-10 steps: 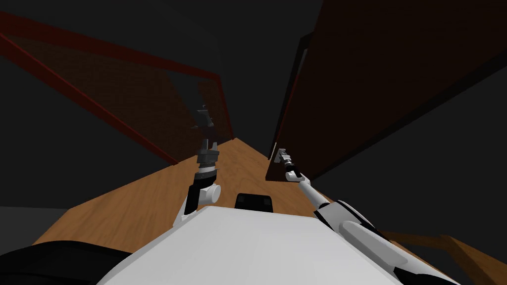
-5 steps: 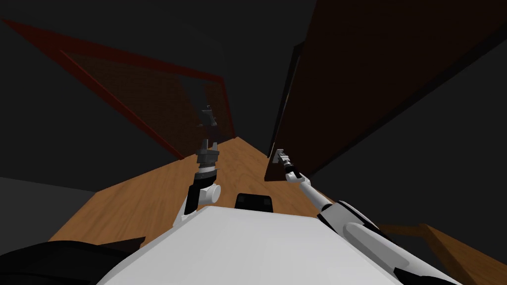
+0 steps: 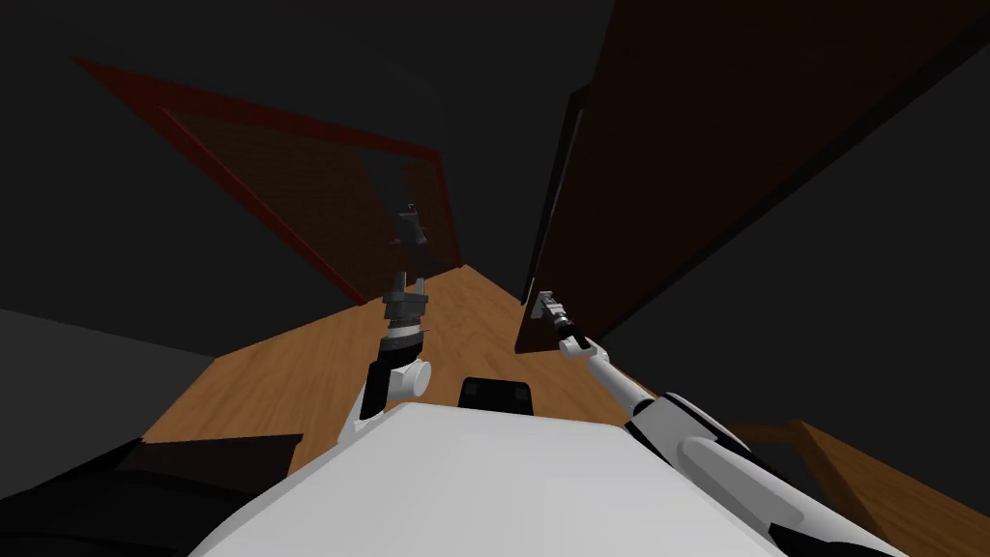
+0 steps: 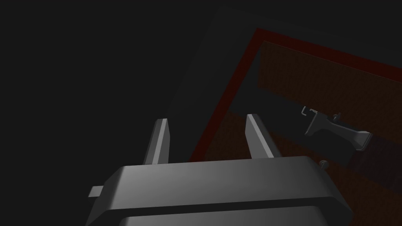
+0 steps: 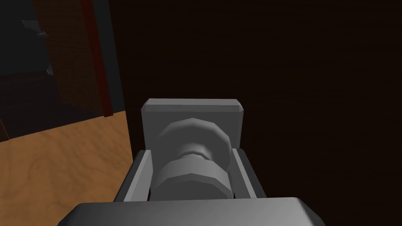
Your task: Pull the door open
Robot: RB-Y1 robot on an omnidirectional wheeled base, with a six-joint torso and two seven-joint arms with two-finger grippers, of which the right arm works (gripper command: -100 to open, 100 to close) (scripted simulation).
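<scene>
Since the frame of one second ago our head camera has swung. The red-framed panel point(image 3: 309, 193) on our left now lies nearer the middle, which we read as our own move, not the room's. We show the right gripper point(image 5: 191, 157) closed on the grey knob point(image 5: 192, 172), one finger pressed to each side. The knob stands on a square plate point(image 5: 157, 113) near the free edge of the dark brown door point(image 3: 696, 135), on our right. The knob's long axis runs straight out of the door face, in line with the fingers. The door leaf stands upright, its bottom edge just above the wooden floor point(image 3: 290, 377). We hold the left gripper point(image 4: 207, 119) raised ahead of us, fingers apart with nothing between them, facing the panel. A small grey bracket-like object point(image 4: 333, 129) shows within that panel; we cannot tell what it is. Dark wall point(image 3: 116, 242) bounds the floor on the left.
</scene>
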